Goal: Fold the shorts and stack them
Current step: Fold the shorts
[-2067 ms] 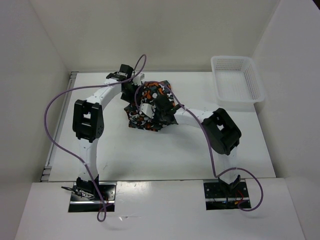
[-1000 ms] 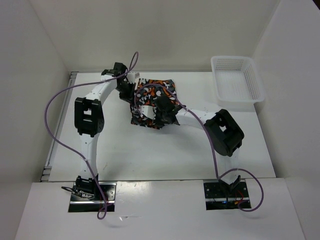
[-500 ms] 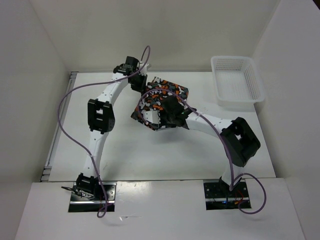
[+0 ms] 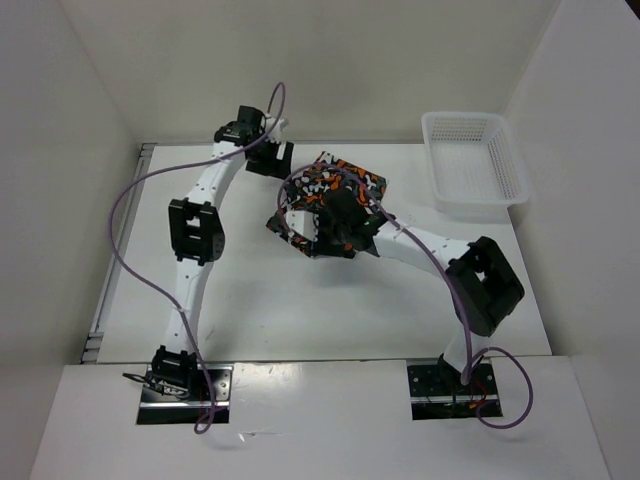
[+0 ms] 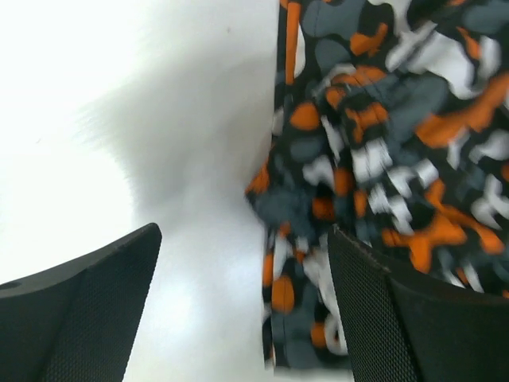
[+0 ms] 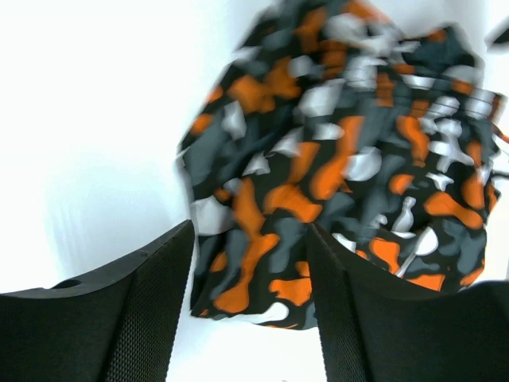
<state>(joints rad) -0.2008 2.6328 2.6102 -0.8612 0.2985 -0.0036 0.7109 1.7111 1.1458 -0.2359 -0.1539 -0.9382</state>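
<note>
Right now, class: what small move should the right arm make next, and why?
Probably close the right gripper on the edge of the shorts: its fingers stand open with the fabric showing between them, and the left gripper is open too, holding nothing.

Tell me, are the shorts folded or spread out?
Folded: the shorts sit as a compact, roughly square bundle; no separate legs show in any view.

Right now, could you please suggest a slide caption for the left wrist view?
Open left end effector framing the edge of the camouflage shorts lying on the white table.
</note>
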